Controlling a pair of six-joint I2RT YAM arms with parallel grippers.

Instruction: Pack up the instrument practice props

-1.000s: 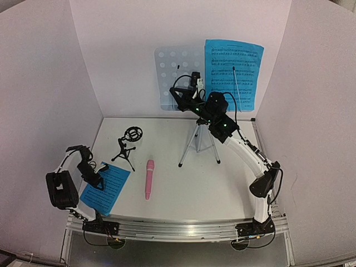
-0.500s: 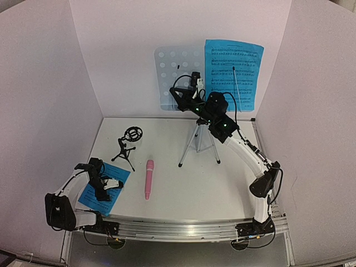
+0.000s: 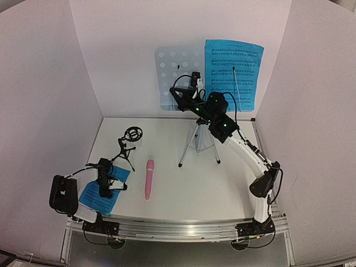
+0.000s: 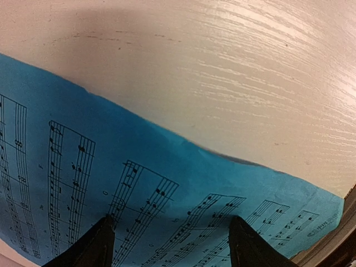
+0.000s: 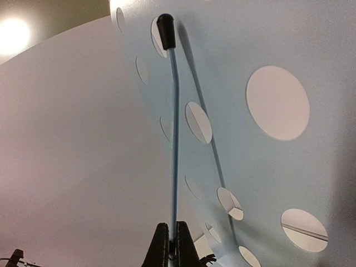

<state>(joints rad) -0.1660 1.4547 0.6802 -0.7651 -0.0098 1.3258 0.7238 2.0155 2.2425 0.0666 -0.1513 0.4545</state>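
A blue sheet-music page (image 3: 95,194) lies at the table's front left. My left gripper (image 3: 113,182) hovers low over it, open; in the left wrist view its fingertips (image 4: 103,245) straddle printed staves on the page (image 4: 139,183) with nothing between them. My right gripper (image 3: 186,95) is shut on the thin wire arm (image 5: 173,139) of the pale-blue perforated music stand (image 3: 179,69), whose black cap (image 5: 165,25) points up. A second blue page (image 3: 233,73) hangs on the stand's right side. The pink microphone (image 3: 149,179) and the black tripod mic stand (image 3: 128,146) rest on the table.
The music stand's silver tripod (image 3: 198,142) stands mid-table at the back. White walls close in the left, back and right. In the left wrist view, bare white table (image 4: 222,72) lies beyond the page's edge.
My left gripper has swung from the page's far-left corner to over its right side, closer to the microphone. The right arm has stayed still on the wire arm.
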